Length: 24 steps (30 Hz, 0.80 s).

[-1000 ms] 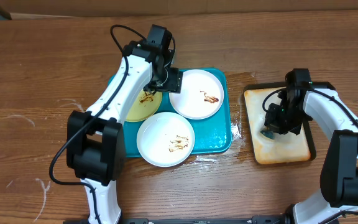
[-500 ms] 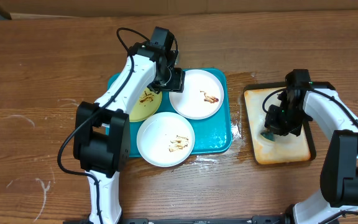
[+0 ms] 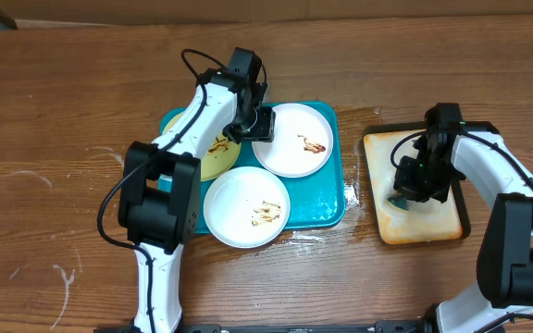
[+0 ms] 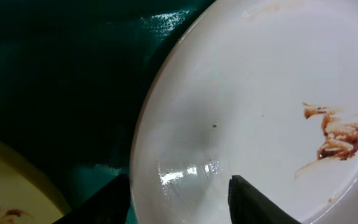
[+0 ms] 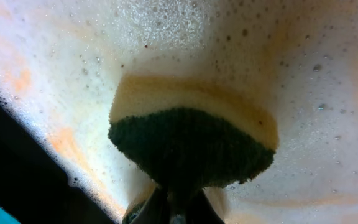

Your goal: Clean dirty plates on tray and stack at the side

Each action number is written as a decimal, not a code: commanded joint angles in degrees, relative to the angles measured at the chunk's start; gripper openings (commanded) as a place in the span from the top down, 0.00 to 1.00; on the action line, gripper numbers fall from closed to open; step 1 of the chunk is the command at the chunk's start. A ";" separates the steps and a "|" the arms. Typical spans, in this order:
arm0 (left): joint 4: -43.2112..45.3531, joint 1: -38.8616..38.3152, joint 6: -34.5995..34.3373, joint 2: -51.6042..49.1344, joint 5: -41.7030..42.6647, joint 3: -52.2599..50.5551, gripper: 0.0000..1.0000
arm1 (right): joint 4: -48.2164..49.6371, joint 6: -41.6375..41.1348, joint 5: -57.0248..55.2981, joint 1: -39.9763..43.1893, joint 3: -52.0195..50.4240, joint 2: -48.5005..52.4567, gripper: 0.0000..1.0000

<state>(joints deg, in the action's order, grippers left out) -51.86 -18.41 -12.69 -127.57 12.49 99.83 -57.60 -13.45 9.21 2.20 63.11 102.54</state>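
Three plates lie on the teal tray (image 3: 329, 209): a white plate (image 3: 294, 139) at the back right, a second white plate (image 3: 246, 205) in front, and a yellow-green plate (image 3: 207, 159) at the left. All carry brown smears. My left gripper (image 3: 259, 128) is open at the back white plate's left rim. In the left wrist view its jaws (image 4: 179, 199) straddle that rim (image 4: 148, 143), one finger over the tray, the other over the plate's inside. My right gripper (image 5: 176, 211) is shut on a yellow-and-green sponge (image 5: 191, 137), pressed on a foamy surface.
A black-rimmed tan tray (image 3: 433, 222) with soapy water stands to the right of the teal tray; my right gripper (image 3: 405, 190) is over it. Water is spilled on the wooden table (image 3: 359, 217) between the two trays. A cardboard wall runs along the back edge.
The left jaws have narrowed around the back white plate's rim, and the left arm's elbow has swung right. The right arm and sponge have not moved.
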 commanded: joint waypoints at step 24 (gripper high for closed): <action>1.01 -0.46 -2.23 -2.47 -1.88 1.77 0.96 | 0.35 -0.07 0.87 -0.20 1.46 -0.22 0.96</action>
<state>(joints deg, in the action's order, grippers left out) -50.85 -18.68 -13.58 -129.25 12.80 99.92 -57.67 -13.47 9.65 2.20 63.11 102.54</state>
